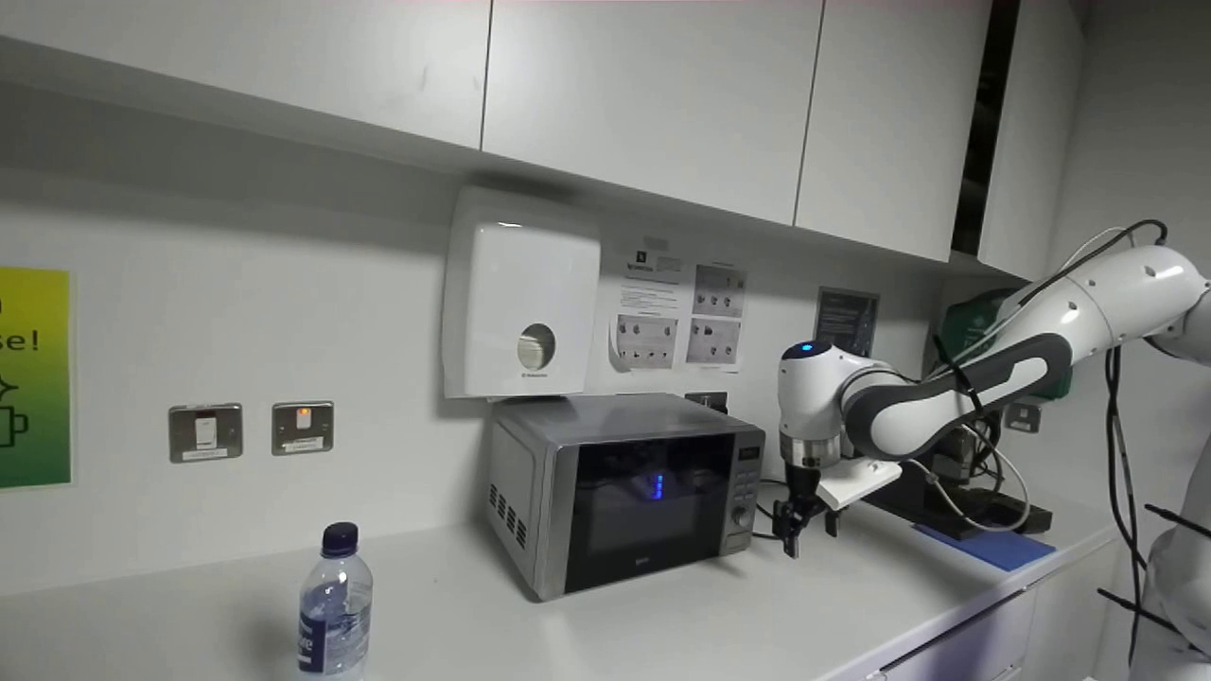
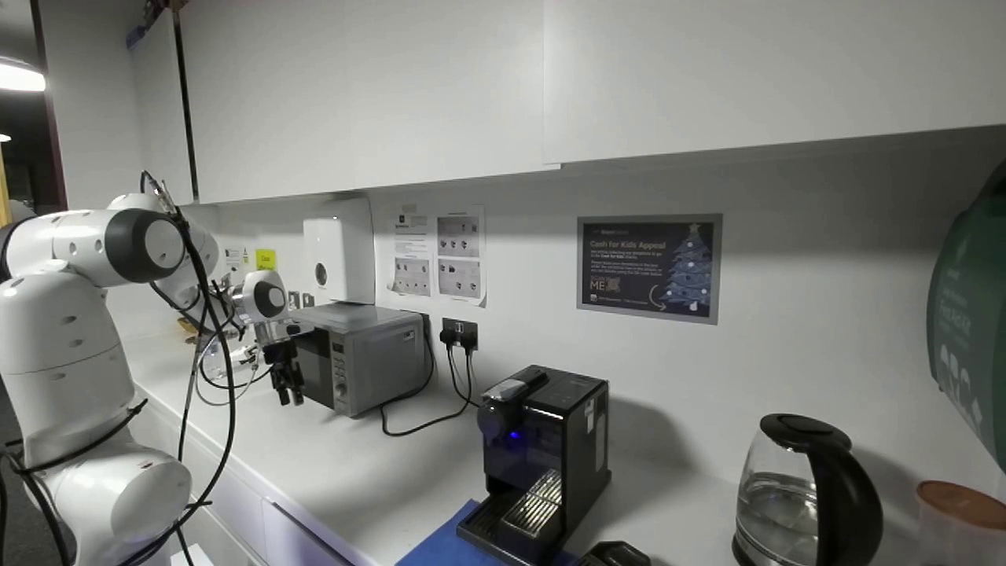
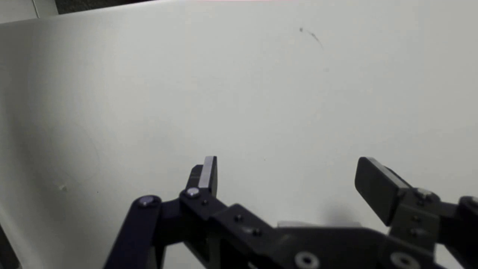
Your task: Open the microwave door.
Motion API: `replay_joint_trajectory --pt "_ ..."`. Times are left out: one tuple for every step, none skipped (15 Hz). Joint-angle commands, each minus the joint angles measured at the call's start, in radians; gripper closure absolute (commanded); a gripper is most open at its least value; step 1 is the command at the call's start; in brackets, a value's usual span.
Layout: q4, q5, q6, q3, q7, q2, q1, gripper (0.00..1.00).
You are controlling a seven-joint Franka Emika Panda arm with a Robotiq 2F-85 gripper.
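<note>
The microwave is a small silver-grey box on the white counter, also seen in an exterior view. Its door, dark glass with a bluish glow, is closed, flush with the control panel at its side. The door also shows partly in an exterior view, behind the arm. My gripper points down beside the control-panel end of the microwave, apart from it and above the counter. It also shows in an exterior view. In the wrist view the gripper is open, with only counter between its fingers.
A water bottle stands on the counter. A white dispenser hangs above the microwave, under wall cabinets. A black coffee machine stands by a blue mat, with a kettle farther along. Cables lie behind the microwave.
</note>
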Motion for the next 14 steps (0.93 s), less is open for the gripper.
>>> replay_joint_trajectory --pt "-0.032 -0.031 0.082 -0.006 0.024 -0.012 0.015 0.00" --pt "-0.037 -0.031 0.096 -0.005 0.023 -0.013 0.016 0.00" --pt "-0.040 -0.032 0.105 -0.004 0.020 -0.013 0.019 0.05" --pt "-0.042 -0.034 0.113 -0.004 0.020 -0.013 0.020 0.25" --pt "-0.045 -0.037 0.118 -0.004 0.019 -0.014 0.021 0.29" --pt "-0.047 -0.042 0.119 -0.003 0.018 -0.015 0.021 0.32" --pt "-0.048 -0.053 0.118 -0.001 0.019 -0.015 0.022 0.40" --pt "-0.049 -0.064 0.116 -0.001 0.019 -0.015 0.023 0.46" --pt "-0.051 -0.081 0.113 0.001 0.021 -0.015 0.024 0.53" --pt "-0.052 -0.090 0.112 0.000 0.015 -0.014 0.025 0.62" --pt "-0.053 -0.097 0.112 0.000 0.012 -0.012 0.028 0.69" --pt "-0.054 -0.106 0.114 0.001 0.012 -0.012 0.029 0.76" --pt "-0.055 -0.111 0.115 0.001 0.013 -0.011 0.030 0.85" --pt "-0.055 -0.116 0.118 0.001 0.014 -0.011 0.030 0.92"
